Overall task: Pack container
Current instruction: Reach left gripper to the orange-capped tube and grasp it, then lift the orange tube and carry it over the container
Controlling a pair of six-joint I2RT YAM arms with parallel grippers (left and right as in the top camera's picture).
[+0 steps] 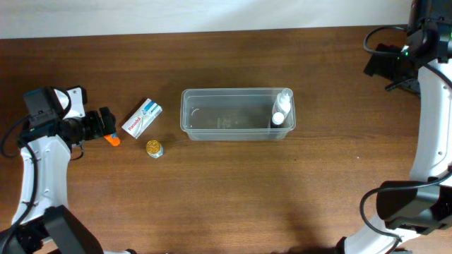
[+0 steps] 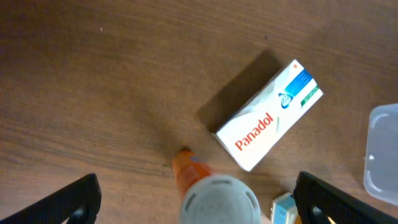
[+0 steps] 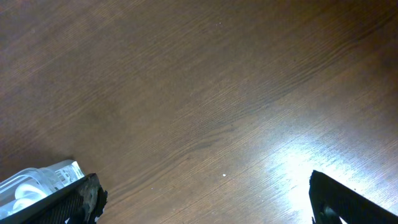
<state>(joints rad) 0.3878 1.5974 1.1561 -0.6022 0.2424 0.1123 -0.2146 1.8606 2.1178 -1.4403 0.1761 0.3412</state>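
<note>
The container (image 1: 236, 114), a clear rectangular tub, stands mid-table with white bottles (image 1: 282, 111) at its right end. Its corner shows in the left wrist view (image 2: 382, 155) and in the right wrist view (image 3: 37, 180). My left gripper (image 1: 106, 128) is open at the left. An orange bottle with a pale grey cap (image 2: 214, 196) lies between its fingers (image 2: 199, 200), untouched; it also shows overhead (image 1: 112, 139). A white Panadol box (image 1: 142, 118) lies just beyond it (image 2: 268, 115). My right gripper (image 1: 381, 67) is open and empty over bare table at the far right (image 3: 205, 202).
A small gold-capped bottle (image 1: 154, 148) stands in front of the box, left of the tub; its blue label shows by my left gripper's right finger (image 2: 286, 208). The right arm's base and cables sit at the lower right (image 1: 409, 204).
</note>
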